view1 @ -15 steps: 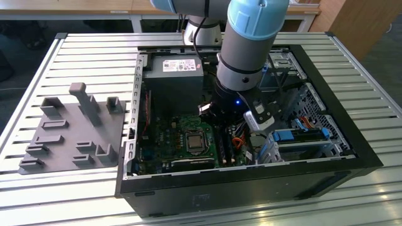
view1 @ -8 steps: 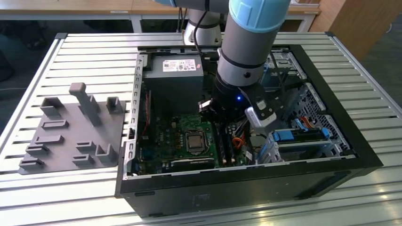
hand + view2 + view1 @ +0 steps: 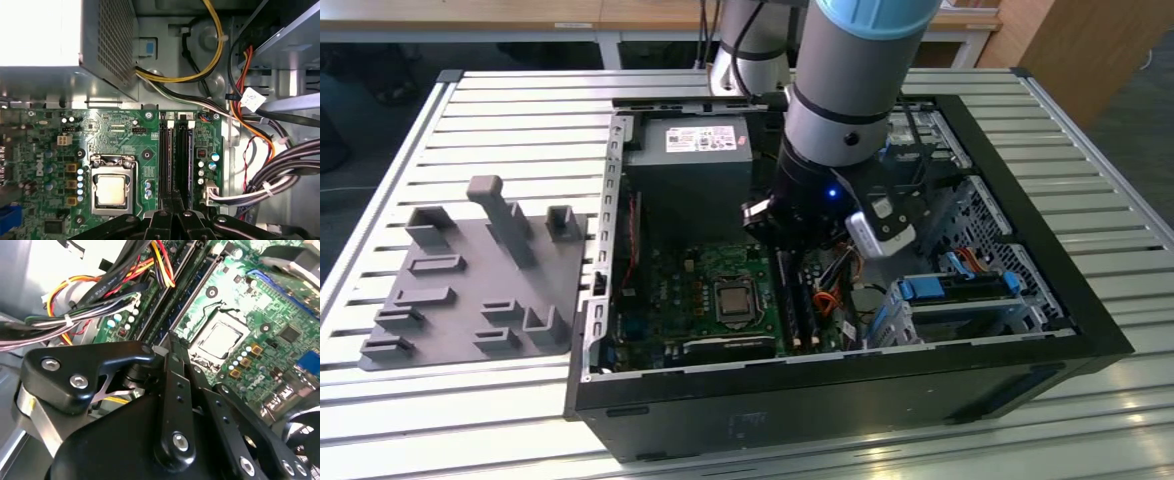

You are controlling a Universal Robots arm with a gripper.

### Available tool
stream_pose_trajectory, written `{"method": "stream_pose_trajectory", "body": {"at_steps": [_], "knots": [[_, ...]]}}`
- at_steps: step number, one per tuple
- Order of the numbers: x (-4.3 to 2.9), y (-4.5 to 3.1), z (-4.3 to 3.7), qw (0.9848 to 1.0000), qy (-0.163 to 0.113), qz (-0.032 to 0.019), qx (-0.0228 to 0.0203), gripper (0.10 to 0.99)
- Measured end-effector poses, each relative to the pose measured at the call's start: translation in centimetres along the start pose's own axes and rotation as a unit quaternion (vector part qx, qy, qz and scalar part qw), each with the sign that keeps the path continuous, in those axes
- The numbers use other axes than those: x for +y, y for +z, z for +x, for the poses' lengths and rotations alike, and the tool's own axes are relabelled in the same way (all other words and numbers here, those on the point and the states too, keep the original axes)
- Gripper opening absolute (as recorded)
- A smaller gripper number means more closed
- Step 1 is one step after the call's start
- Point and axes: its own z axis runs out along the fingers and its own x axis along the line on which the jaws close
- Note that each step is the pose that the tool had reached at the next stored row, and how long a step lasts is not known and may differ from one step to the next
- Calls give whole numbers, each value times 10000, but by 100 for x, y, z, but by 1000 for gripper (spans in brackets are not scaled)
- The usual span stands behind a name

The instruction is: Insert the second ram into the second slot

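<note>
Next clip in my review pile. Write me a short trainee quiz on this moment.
1. True or false: a cooler fan covers the processor on the motherboard.
2. In the first wrist view, the gripper is nearest to: A) the power supply, B) the memory slots, C) the drive bay.
3. In the exterior view, what lies on the slatted table to that view's left of the computer case?

Key: 1. False, the processor's metal top is bare. 2. B. 3. A gray fixture tray with upright pegs.
</note>
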Motion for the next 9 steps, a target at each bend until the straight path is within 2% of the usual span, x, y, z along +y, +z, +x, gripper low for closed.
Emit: {"method": "stream_pose_trajectory", "body": {"at_steps": [2, 9], "knots": [[1, -35, 1, 10000, -10, 1, 0, 106], [1, -40, 5, 10000, -17, 1, 0, 106]]}}
